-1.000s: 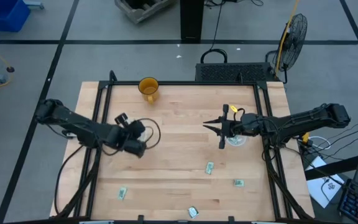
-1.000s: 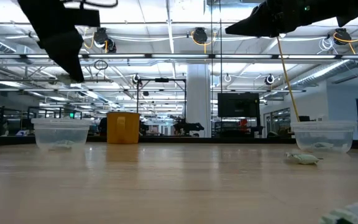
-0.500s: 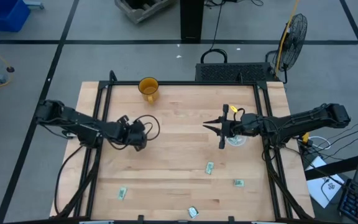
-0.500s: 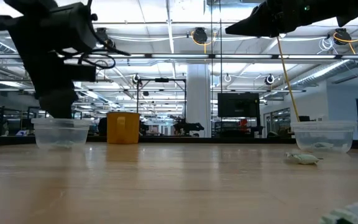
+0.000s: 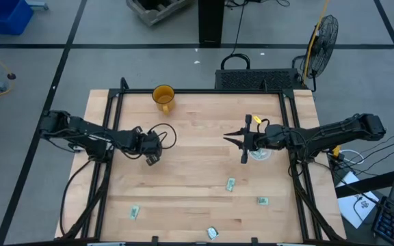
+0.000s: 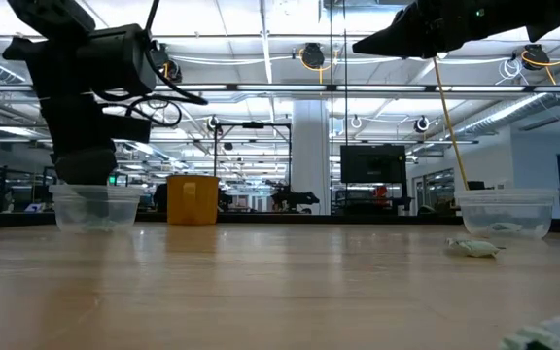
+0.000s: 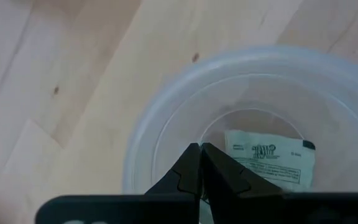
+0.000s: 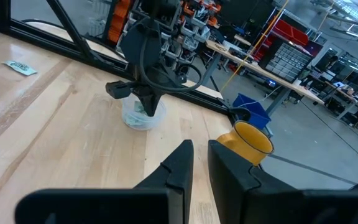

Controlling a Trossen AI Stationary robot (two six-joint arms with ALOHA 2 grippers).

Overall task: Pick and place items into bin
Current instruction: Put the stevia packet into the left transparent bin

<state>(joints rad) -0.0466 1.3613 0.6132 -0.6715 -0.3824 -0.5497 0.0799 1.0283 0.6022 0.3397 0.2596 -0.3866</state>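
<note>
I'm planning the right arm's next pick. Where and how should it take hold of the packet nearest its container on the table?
Probably straight from above: the packet lies flat on the table, a thin small rectangle with bare wood around it. Set the right gripper across its short width, at the middle, so the fingers close on both long edges.

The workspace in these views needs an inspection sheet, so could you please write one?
Surface: wooden table, black rails along its edges.
Job's things: four packets loose near the front edge; one packet inside the left clear bin; right clear bin holds some too.
Clutter: orange mug at the back.
End effectors: left end effector shut, empty, over the left bin; right end effector slightly open, raised mid-table.
Cables: looped at the left wrist.
Surroundings: fan, keyboard.
</note>
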